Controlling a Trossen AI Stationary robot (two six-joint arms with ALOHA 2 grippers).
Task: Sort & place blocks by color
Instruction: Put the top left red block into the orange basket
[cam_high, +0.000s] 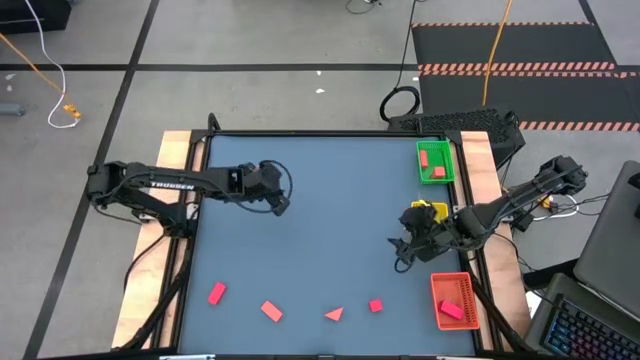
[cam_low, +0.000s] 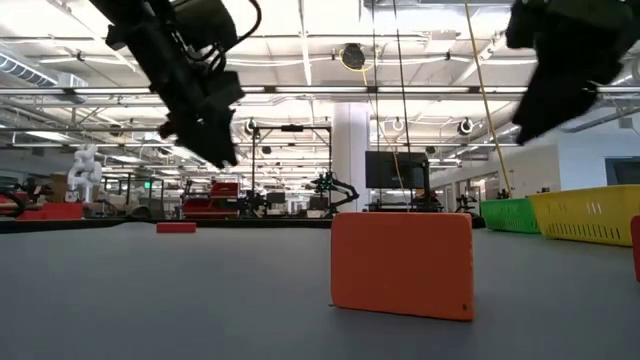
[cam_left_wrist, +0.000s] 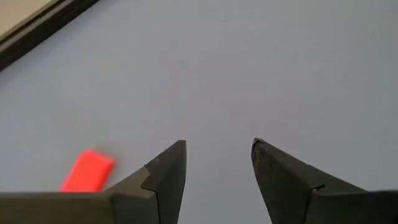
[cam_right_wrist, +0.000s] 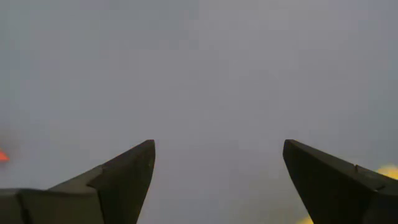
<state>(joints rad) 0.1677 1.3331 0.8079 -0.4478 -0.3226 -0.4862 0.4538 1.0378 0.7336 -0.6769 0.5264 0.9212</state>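
Over the worktop (cam_high: 320, 200), the left end effector (cam_high: 281, 203) hangs clear of the surface, its fingers parted with nothing between them. Well toward the near edge from it lie four red blocks (cam_high: 217, 293) in a loose row. The right end effector (cam_high: 402, 252) hovers with its fingers spread wide and empty, just beside the yellow tray (cam_high: 430, 211), between the green tray (cam_high: 435, 162) and the red tray (cam_high: 455, 300), each holding red blocks.
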